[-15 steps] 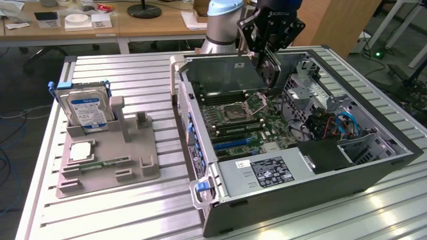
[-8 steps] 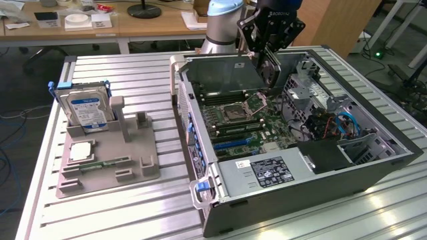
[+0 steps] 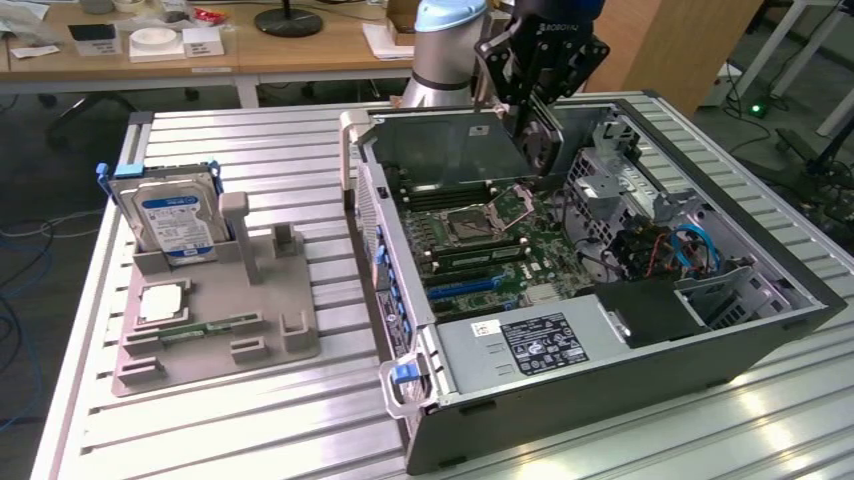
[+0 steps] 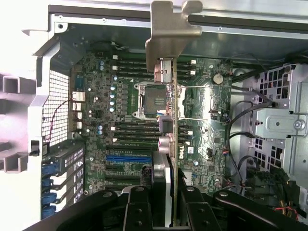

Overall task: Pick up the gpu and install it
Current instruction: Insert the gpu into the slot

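Pincer clamps the gpu at one end, holding it on edge, bracket at its free end, above the motherboard inside the open case, near the desk's far edge.

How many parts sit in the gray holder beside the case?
3: hard drive upright at the far end, square chip flat in front of it, memory stick lying beside the chip. None looks hidden.

Bright, even light fills the exterior view, with white glare on the ribbed desk (at the exterior view's right). In the wrist view the case wall is washed out white.
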